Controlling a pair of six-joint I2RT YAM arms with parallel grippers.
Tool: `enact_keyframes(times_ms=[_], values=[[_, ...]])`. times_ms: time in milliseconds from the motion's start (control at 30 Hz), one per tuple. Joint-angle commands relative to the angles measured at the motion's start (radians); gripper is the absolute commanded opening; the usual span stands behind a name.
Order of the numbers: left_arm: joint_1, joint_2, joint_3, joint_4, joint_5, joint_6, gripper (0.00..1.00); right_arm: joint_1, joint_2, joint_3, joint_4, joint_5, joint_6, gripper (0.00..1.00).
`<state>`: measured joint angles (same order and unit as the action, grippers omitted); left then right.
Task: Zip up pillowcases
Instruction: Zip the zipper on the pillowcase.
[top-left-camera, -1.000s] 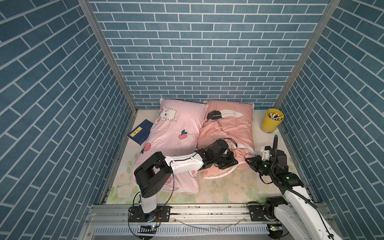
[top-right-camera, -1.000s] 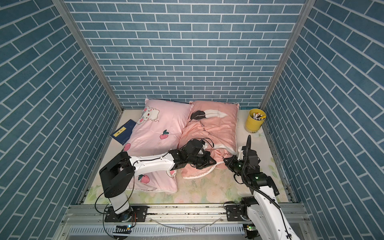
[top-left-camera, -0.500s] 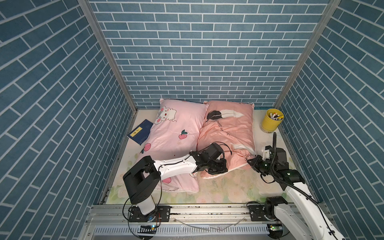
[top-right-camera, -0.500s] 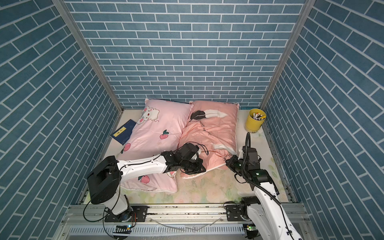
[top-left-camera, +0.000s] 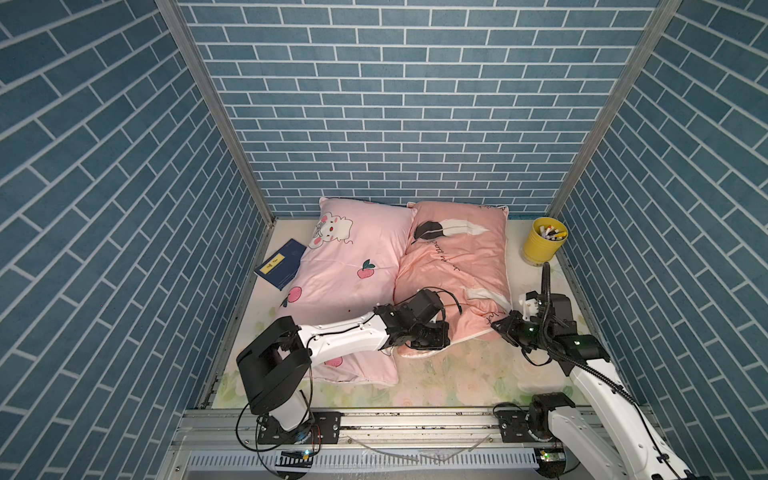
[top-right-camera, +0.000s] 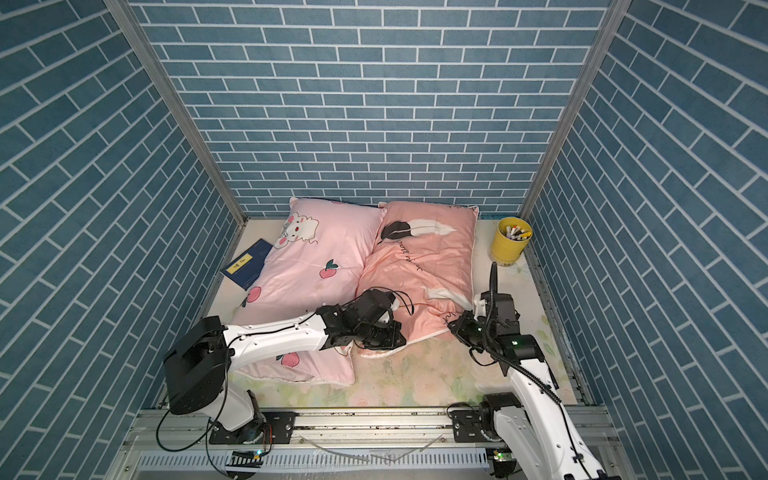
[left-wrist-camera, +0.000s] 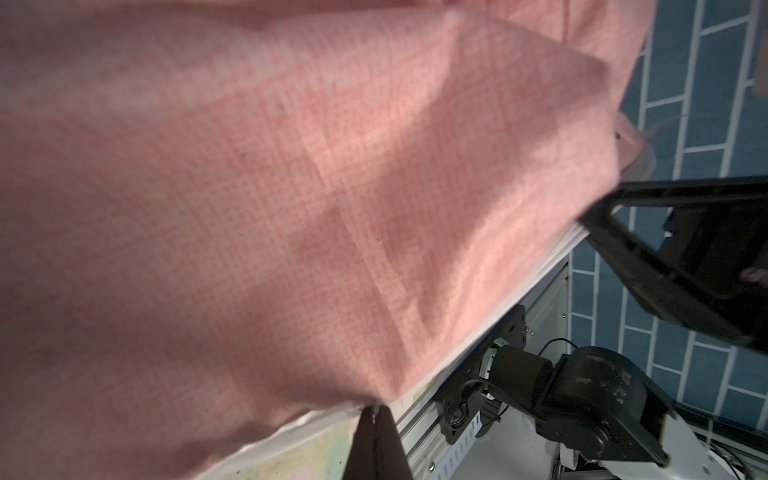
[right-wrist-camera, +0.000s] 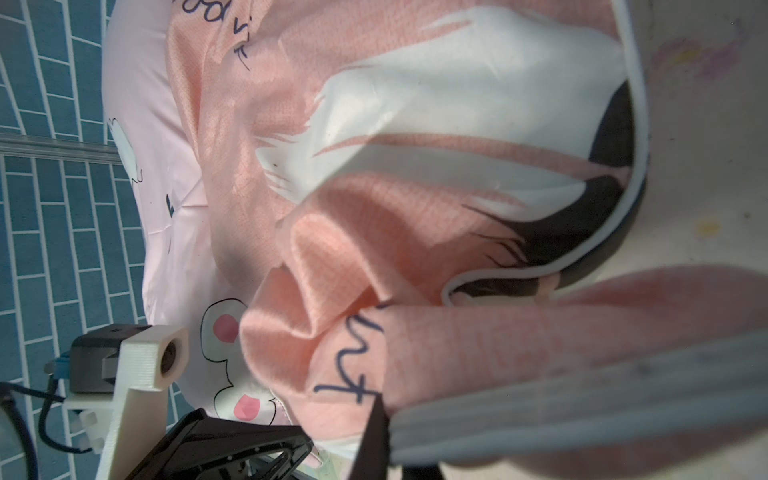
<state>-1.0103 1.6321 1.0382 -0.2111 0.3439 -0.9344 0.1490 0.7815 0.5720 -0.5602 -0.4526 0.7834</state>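
Honestly, that salmon pillowcase (top-left-camera: 457, 266) is soft and floppy, so grab its piped edge. Your left fingers (left-wrist-camera: 374, 444) are clamped on it; right fingers (right-wrist-camera: 372, 440), can't tell.

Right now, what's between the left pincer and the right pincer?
The near edge of the salmon pillowcase spans from the left pincer to the right pincer, seen in both top views.
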Motion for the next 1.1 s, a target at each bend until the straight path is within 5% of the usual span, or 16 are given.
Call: enact_keyframes(times_ms=[0,133,400,767,1067], values=[[0.026,0.058,0.054,-0.048,0.018,-0.043,0.0,-0.022,0.003,0.056,0.072,-0.097,-0.045,0.44],[0.06,0.12,0.111,0.09,0.108,-0.145,0.0,-0.023,-0.072,0.072,0.001,-0.183,-0.082,0.51],[0.079,0.169,0.194,0.166,0.135,-0.251,0.0,-0.014,-0.153,-0.018,0.009,-0.292,-0.053,0.46],[0.084,0.182,0.203,0.219,0.137,-0.316,0.0,0.164,0.104,-0.206,0.627,-0.215,0.117,0.37],[0.085,0.189,0.201,0.263,0.133,-0.348,0.0,0.193,0.236,-0.237,0.835,-0.169,0.135,0.34]])
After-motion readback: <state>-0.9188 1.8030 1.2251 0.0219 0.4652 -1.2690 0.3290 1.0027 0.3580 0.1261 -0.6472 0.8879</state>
